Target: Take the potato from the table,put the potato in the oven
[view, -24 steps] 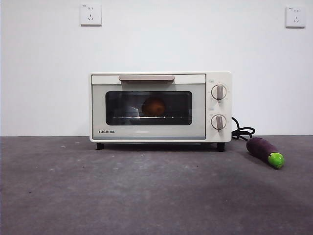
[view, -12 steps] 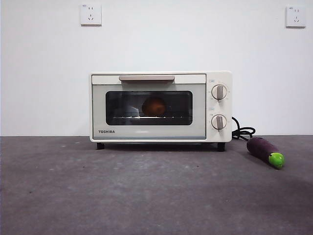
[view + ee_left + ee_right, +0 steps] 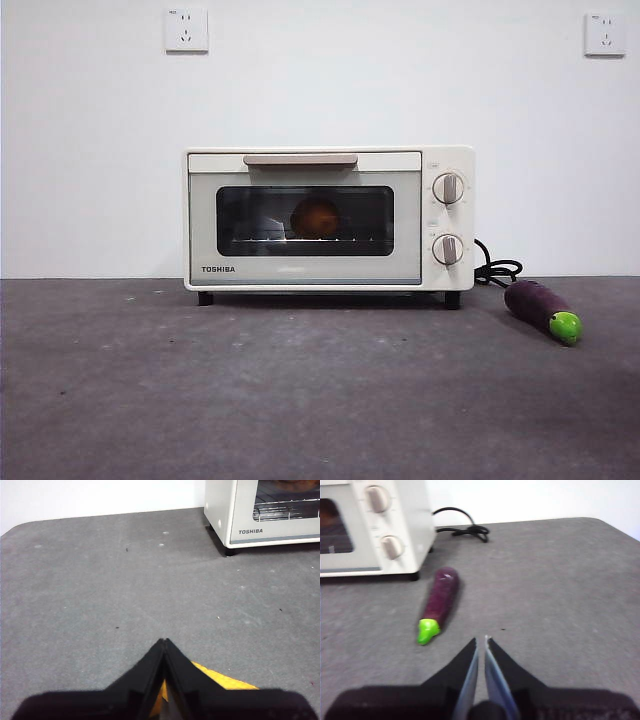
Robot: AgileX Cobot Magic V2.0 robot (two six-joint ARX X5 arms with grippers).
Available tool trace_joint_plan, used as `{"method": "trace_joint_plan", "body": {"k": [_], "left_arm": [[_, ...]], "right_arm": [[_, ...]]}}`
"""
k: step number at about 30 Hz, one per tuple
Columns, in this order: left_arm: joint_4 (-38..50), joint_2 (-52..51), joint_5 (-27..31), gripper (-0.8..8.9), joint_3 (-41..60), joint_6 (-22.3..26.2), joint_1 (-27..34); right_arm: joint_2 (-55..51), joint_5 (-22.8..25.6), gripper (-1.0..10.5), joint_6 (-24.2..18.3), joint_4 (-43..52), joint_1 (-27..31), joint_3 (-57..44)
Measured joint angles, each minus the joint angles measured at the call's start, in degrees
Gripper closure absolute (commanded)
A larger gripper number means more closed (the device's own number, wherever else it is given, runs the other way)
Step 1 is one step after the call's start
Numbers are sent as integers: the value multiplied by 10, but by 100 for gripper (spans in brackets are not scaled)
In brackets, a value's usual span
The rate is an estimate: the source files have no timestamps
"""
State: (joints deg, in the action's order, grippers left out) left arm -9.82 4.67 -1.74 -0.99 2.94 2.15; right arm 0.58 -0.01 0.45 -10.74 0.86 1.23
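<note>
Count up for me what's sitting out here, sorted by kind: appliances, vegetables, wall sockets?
Appliances: 1, the oven, door shut
Vegetables: 2, the potato on the rack inside it, and the eggplant on the table
Wall sockets: 2
Total: 5

Oven on table, potato inside.
The potato [image 3: 316, 217] sits on the rack inside the oven [image 3: 328, 219], which stands on the table [image 3: 250, 390]; the eggplant [image 3: 541, 310] lies just right of it.

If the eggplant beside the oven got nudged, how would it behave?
The eggplant lies on its side, rounded and tapered, so it would probably roll in a curve. Its smooth skin may be slippery. It looks rigid, likely a light toy, though weight is uncertain.
</note>
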Motion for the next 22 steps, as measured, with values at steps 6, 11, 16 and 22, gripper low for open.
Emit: {"method": "trace_joint_plan", "body": {"k": [6,11,16,22], "left_arm": [[0,2,0,817,0,0,0],[0,2,0,817,0,0,0],[0,2,0,817,0,0,0],[0,2,0,817,0,0,0]], "right_arm": [[0,0,914,-5,0,-5,0],[0,4,914,-4,0,-5,0],[0,5,914,-4,0,-5,0],[0,5,914,-4,0,-5,0]]}}
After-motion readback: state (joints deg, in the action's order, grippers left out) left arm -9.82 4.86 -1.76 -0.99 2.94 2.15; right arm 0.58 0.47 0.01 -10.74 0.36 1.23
